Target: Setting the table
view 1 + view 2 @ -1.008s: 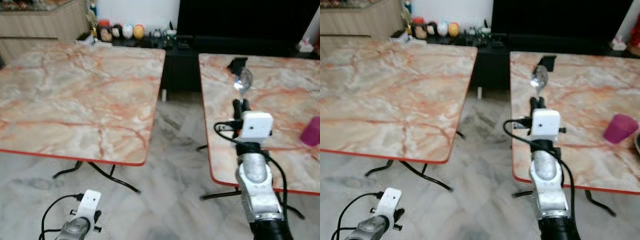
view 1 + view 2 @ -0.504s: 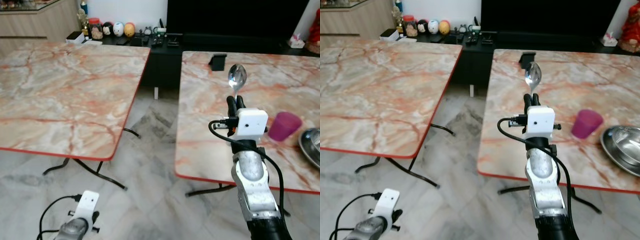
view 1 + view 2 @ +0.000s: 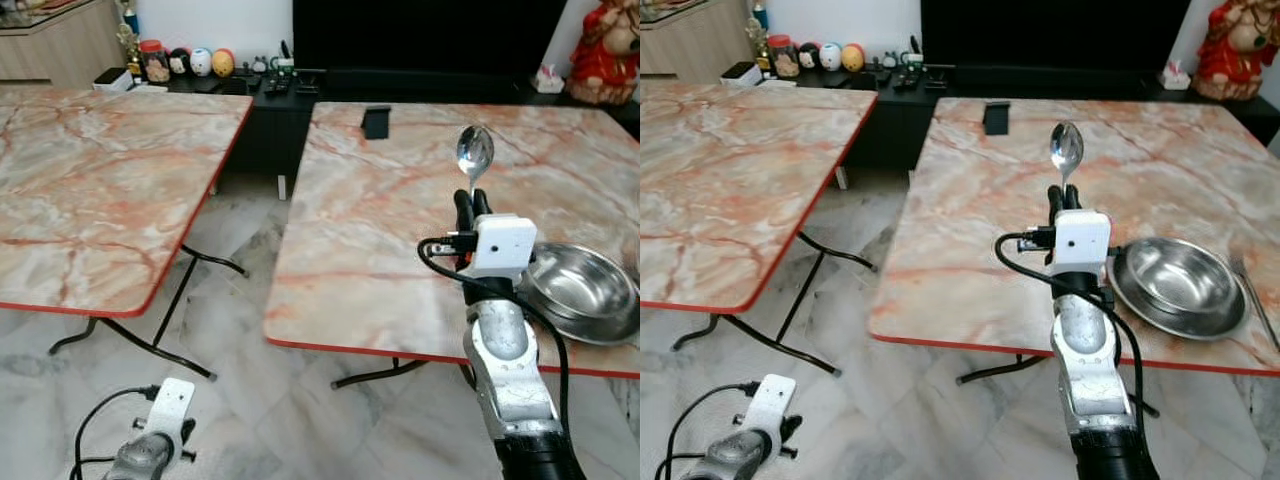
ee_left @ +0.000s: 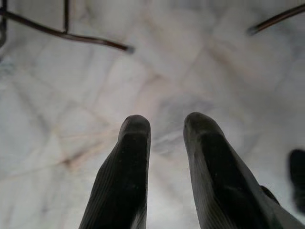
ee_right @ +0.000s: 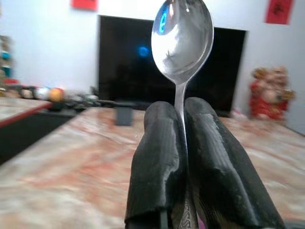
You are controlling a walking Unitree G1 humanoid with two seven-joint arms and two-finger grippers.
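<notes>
Head views, centre right: the right gripper (image 3: 472, 202) stands raised over the near edge of the red-rimmed marble-patterned table on the right (image 3: 380, 230), its two black fingers (image 5: 159, 157) pressed together on the handle of a shiny steel spoon (image 3: 473, 155) held upright, bowl uppermost. Compared with the frames half a second and one second earlier, the whole scene has slid leftward, so the camera has turned; a round stainless-steel bowl (image 3: 1178, 285), formerly cut off at the right border, is now fully in view just right of the gripper, and the magenta cup is now hidden behind the gripper. The setting place thus appears to be within reach. Open tabletop lies left of and beyond the bowl; a thin utensil (image 3: 1255, 300) rests at the far right. A small black stand (image 3: 376, 121) sits well apart, near the far edge. Lower left: the left gripper (image 4: 164, 126) hangs over pale marble floor (image 3: 250, 400), fingers slightly spread, holding nothing. A second matching table (image 3: 100, 190) occupies the upper left.
</notes>
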